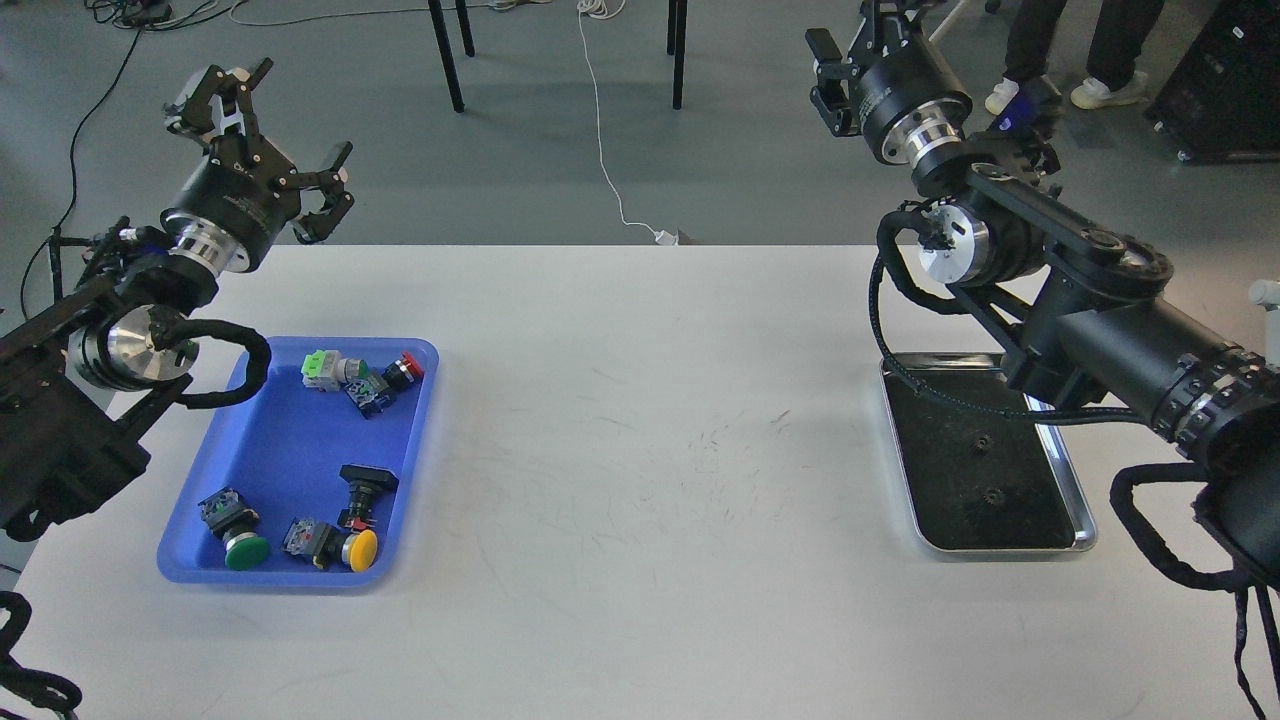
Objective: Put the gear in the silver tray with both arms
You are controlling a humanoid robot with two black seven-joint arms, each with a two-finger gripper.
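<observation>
The silver tray (1000, 549) lies on the white table at the right. Two small dark gears lie on its dark floor, one near the middle (981, 440) and one nearer to me (993, 494). My right arm crosses over the tray's far right part. My right gripper (858, 35) is raised high beyond the table's far edge, pointing away; its fingers look spread and hold nothing. My left gripper (275, 130) is up at the far left, above the table's back corner, open and empty.
A blue plastic tray (190, 570) at the left holds several push-button switches with green, yellow and red caps. Chair legs, a white cable and a person's feet are on the floor beyond the table.
</observation>
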